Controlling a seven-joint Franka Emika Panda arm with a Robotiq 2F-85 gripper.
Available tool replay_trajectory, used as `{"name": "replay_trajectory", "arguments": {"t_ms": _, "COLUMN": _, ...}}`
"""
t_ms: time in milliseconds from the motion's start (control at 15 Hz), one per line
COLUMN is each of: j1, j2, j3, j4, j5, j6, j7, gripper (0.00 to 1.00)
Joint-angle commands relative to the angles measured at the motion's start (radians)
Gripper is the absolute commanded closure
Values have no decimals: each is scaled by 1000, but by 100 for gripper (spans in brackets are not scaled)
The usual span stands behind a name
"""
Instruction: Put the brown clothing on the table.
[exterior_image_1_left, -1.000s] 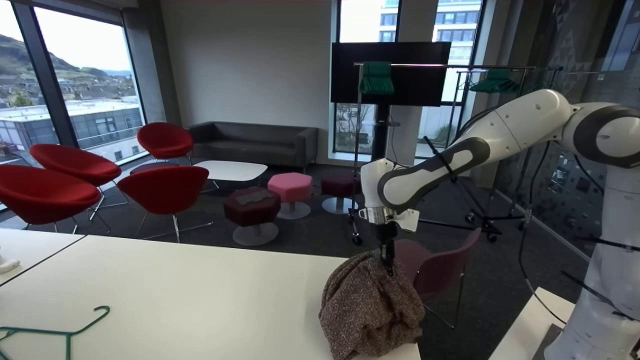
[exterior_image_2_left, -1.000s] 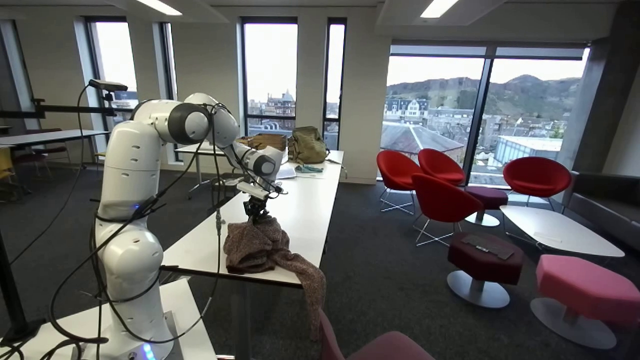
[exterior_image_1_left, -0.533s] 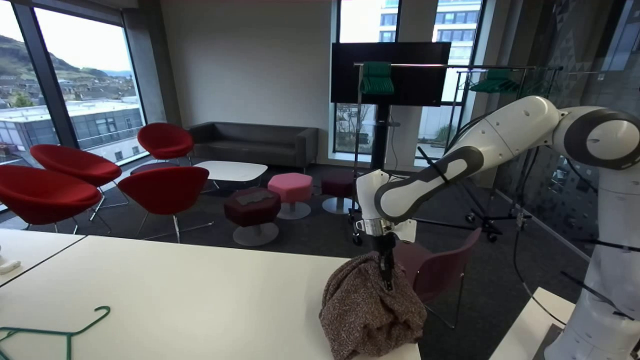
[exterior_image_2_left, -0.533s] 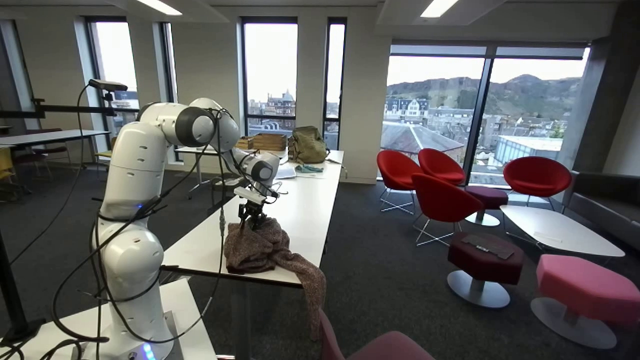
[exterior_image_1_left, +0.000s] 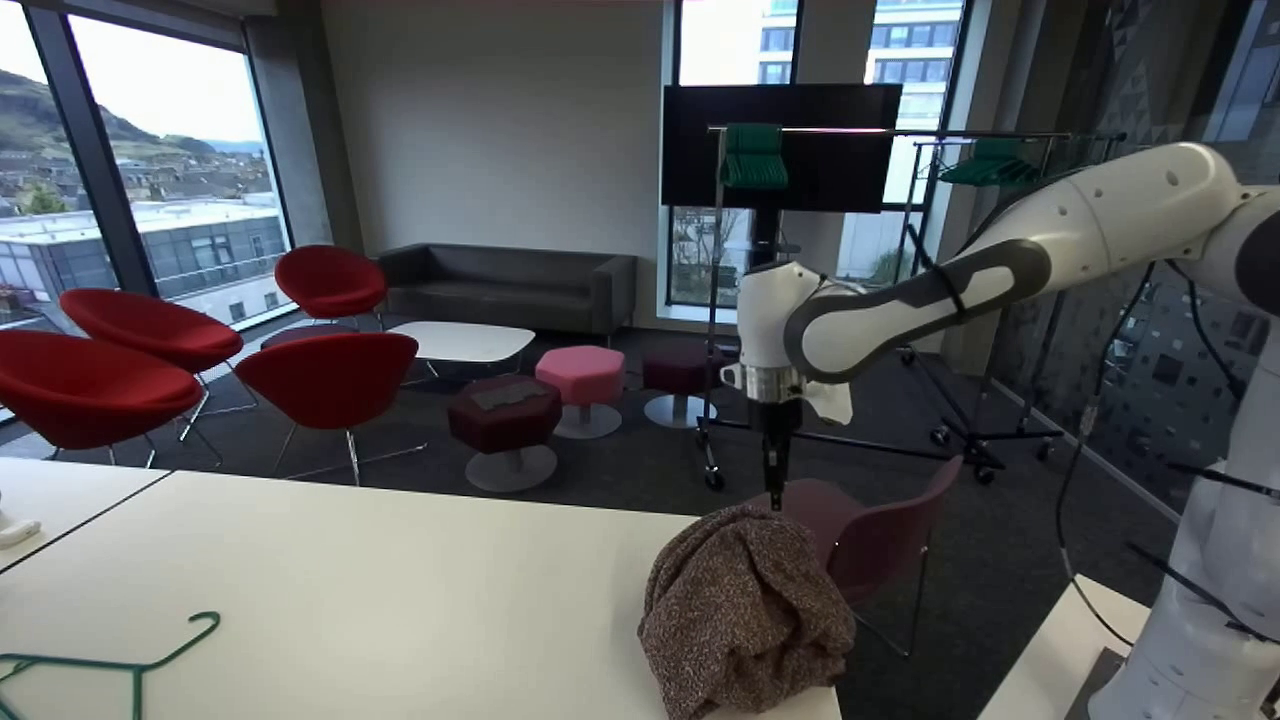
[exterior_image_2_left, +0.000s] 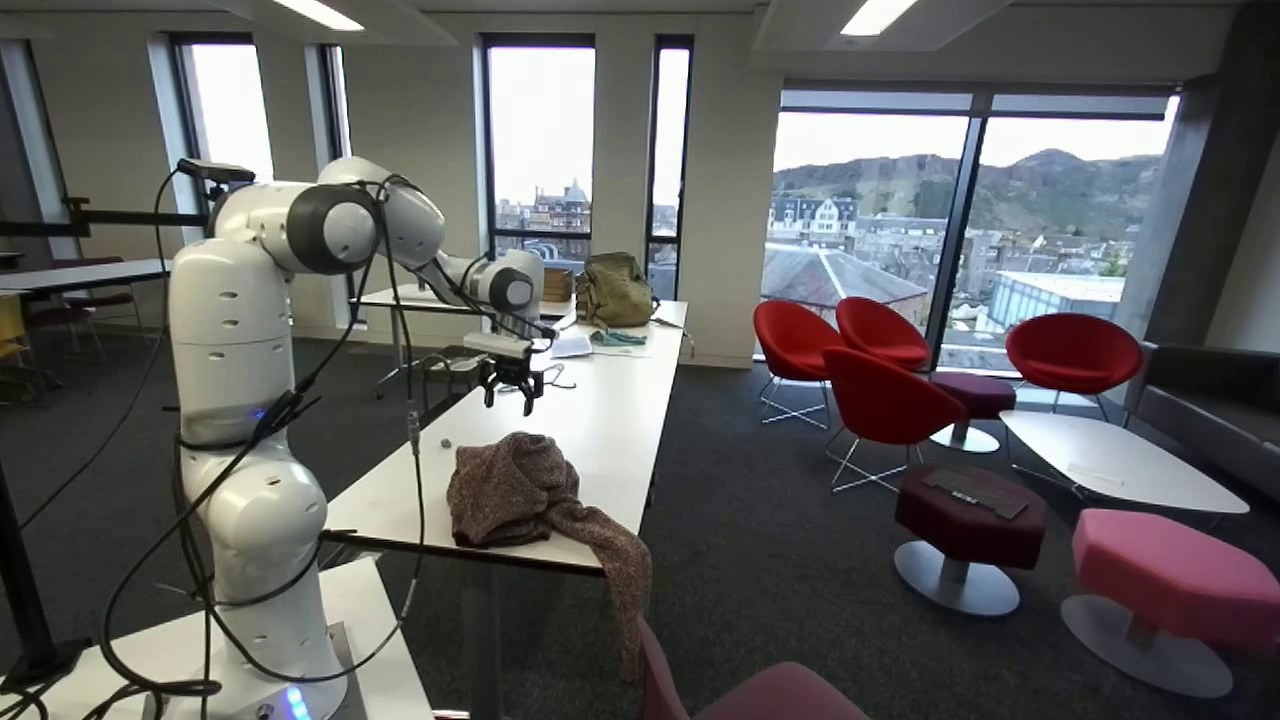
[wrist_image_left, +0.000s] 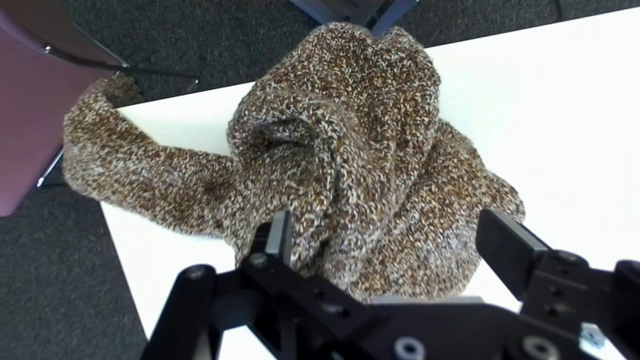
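The brown clothing lies bunched in a heap on the pale table, close to its end, in both exterior views. One sleeve-like part of the clothing hangs over the table's edge toward the floor. My gripper hangs above the heap, with a visible gap between fingertips and fabric. In the wrist view the gripper is open, its fingers wide apart with nothing held between them. The wrinkled clothing lies beneath, with bare table to its right.
A mauve chair stands at the table's end, near the hanging sleeve. A green hanger rests on the table. Farther along the tabletop are a green-brown bag and papers. A black cable dangles beside the arm.
The gripper was down in the fabric one second ago; it has opened and risen off the heap. The arm has drawn back and up, while the clothing has stayed on the table.
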Motion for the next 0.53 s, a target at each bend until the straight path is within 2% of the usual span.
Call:
{"name": "replay_trajectory", "arguments": {"t_ms": 0, "j1": -10, "j2": -221, "j3": -17, "j4": -69, "j5": 14, "j6": -33, "j7": -49, "gripper": 0}}
{"name": "replay_trajectory", "arguments": {"t_ms": 67, "j1": -9, "j2": -259, "j3": -24, "j4": -75, "j5": 8, "j6": -48, "j7": -61, "gripper": 0}}
{"name": "replay_trajectory", "arguments": {"t_ms": 133, "j1": 1, "j2": -147, "j3": -10, "j4": -8, "j5": 0, "j6": -39, "j7": -15, "gripper": 0}}
{"name": "replay_trajectory", "arguments": {"t_ms": 267, "j1": 1, "j2": -220, "j3": -17, "j4": -26, "j5": 0, "j6": -61, "j7": -24, "gripper": 0}}
{"name": "replay_trajectory", "arguments": {"t_ms": 467, "j1": 2, "j2": -246, "j3": -19, "j4": -50, "j5": 0, "j6": -64, "j7": -26, "gripper": 0}}
